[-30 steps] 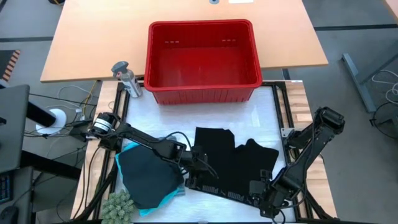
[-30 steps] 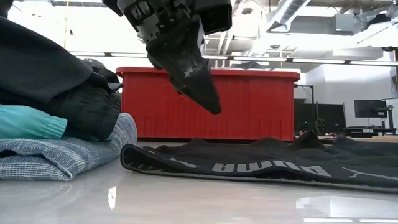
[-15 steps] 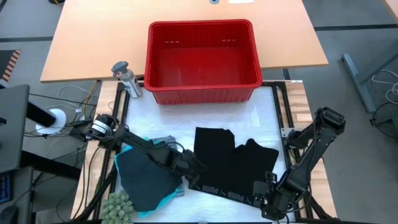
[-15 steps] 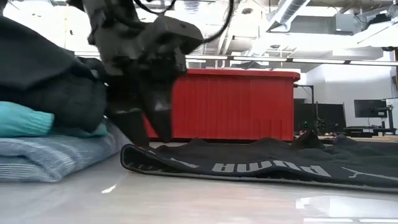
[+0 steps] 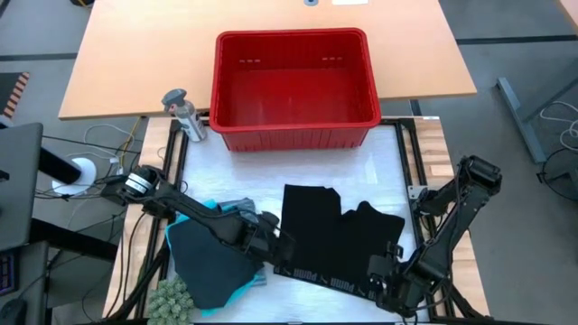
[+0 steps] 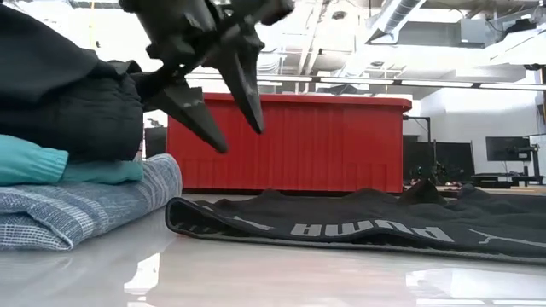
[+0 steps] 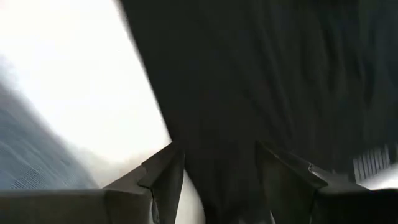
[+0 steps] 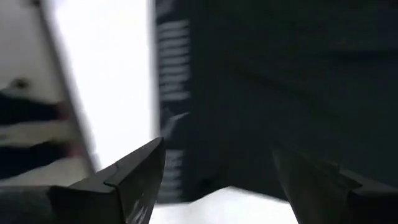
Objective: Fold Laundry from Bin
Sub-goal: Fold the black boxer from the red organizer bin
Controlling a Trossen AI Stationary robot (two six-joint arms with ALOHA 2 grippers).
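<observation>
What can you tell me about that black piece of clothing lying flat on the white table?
The black garment looks like shorts of soft cloth, spread flat on the white table in front of the red bin. Its waistband, nearest the table's front edge, carries pale lettering. It lies slightly rumpled. To its left sits a stack of folded clothes. The left end effector hovers open above its left edge, and the right end effector is open at its front right corner.
</observation>
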